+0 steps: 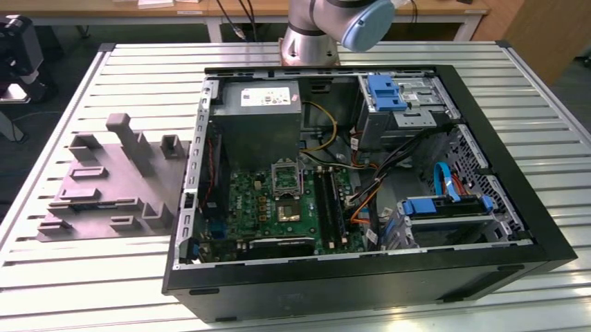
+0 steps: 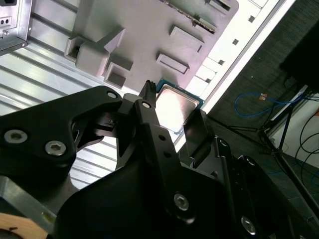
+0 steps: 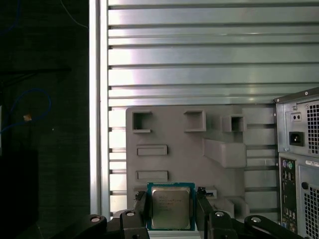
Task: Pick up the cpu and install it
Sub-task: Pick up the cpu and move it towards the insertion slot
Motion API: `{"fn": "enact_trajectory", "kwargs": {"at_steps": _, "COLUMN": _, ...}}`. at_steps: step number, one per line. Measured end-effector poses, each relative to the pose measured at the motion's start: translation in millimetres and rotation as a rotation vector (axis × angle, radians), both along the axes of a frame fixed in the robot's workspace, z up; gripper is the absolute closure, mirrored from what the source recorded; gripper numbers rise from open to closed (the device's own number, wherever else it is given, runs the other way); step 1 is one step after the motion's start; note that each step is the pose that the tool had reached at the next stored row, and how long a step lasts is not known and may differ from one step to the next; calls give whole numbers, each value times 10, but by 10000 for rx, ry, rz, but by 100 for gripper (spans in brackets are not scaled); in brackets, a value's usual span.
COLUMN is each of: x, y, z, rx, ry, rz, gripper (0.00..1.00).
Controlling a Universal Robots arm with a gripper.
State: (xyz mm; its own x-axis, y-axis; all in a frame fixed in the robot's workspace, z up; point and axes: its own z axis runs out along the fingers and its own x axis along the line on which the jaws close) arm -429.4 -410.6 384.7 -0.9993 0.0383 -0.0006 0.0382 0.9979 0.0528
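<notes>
The cpu (image 3: 171, 208) is a flat square chip with a silvery top and a teal-green rim. It sits between the two black fingers (image 3: 141, 209) of my gripper (image 3: 171, 204), which is shut on its opposite edges. In the second wrist view the cpu (image 2: 173, 105) glints between the same fingers (image 2: 149, 114) of the gripper (image 2: 174, 118). It hangs well above the grey moulded fixture (image 3: 199, 164), over that fixture's edge near the table rim. In the exterior view the open computer case (image 1: 517, 207) lies on its side, showing the green motherboard (image 1: 263, 207) and its socket (image 1: 285, 177).
The slatted metal table (image 1: 93, 283) carries the grey fixture (image 1: 102, 187) at the exterior view's left and the case beside it. The arm's base (image 1: 314, 34) stands behind the case. Cables, blue drive brackets (image 1: 385, 93) and a power supply (image 1: 263, 117) crowd the case interior.
</notes>
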Motion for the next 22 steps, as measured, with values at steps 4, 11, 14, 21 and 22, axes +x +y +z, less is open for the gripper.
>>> {"fn": "enact_trajectory", "kwargs": {"at_steps": 4, "x": 27, "y": 0, "z": 0, "rx": 0, "ry": 0, "rz": 0, "gripper": 53}}
{"fn": "enact_trajectory", "kwargs": {"at_steps": 11, "x": 42, "y": 0, "z": 0, "rx": 0, "ry": -1, "rz": 0, "gripper": 53}}
{"fn": "enact_trajectory", "kwargs": {"at_steps": 14, "x": 48, "y": 0, "z": 0, "rx": 0, "ry": 0, "rz": 0, "gripper": 53}}
{"fn": "enact_trajectory", "kwargs": {"at_steps": 21, "x": 63, "y": 0, "z": 0, "rx": 0, "ry": 0, "rz": 0, "gripper": 53}}
{"fn": "enact_trajectory", "kwargs": {"at_steps": 22, "x": 65, "y": 0, "z": 0, "rx": 0, "ry": -1, "rz": 0, "gripper": 53}}
